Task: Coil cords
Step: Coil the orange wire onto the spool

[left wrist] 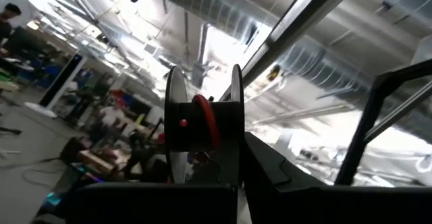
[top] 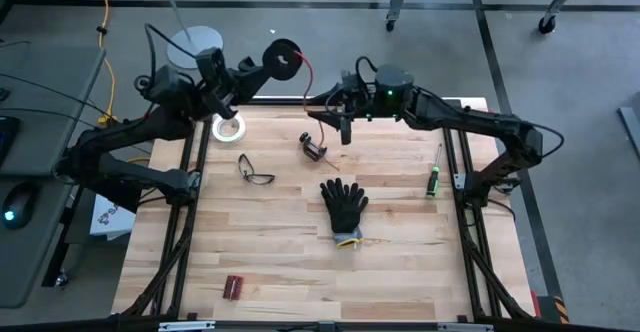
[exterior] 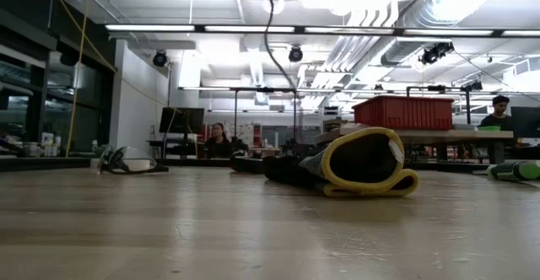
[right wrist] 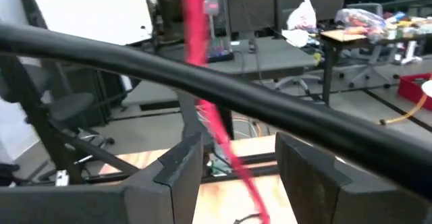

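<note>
The left hand (top: 268, 64) pinches the small black round spool (top: 285, 56) above the tabletop's (top: 300, 262) far edge. Some thin red cord (right wrist: 202, 82) is wound; the rest apparently trails loose between the right hand's (right wrist: 233, 163) spread fingers.

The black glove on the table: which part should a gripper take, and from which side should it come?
Probably the cuff. The black glove lies flat, its fingers spread toward the table's far edge. The low view shows its yellow-edged cuff bulging up off the wood, thick enough to pinch. Come from above, at the near end.
</note>
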Robot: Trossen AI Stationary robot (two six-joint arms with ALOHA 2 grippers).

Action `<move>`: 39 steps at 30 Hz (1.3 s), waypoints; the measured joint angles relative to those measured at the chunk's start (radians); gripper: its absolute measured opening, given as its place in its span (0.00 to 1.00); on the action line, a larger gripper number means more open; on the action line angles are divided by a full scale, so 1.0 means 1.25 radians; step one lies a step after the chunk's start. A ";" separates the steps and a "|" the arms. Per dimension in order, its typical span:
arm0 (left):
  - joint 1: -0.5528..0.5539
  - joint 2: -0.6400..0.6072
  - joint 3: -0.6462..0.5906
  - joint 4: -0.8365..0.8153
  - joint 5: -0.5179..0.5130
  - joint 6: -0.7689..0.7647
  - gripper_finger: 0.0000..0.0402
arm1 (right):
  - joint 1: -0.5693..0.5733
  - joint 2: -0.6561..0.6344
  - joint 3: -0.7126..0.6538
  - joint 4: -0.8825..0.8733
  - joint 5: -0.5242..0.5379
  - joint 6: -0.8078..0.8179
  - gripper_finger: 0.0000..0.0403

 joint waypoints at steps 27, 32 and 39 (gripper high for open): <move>-0.002 0.005 0.011 -0.001 0.038 0.043 0.00 | 0.041 0.000 0.000 0.000 0.053 0.007 0.44; -0.003 0.005 0.011 -0.007 0.071 0.075 0.00 | 0.052 0.000 0.000 0.012 0.053 -0.019 0.44; 0.006 -0.004 0.011 -0.015 0.106 0.147 0.00 | 0.064 0.000 0.000 0.039 0.051 -0.017 0.44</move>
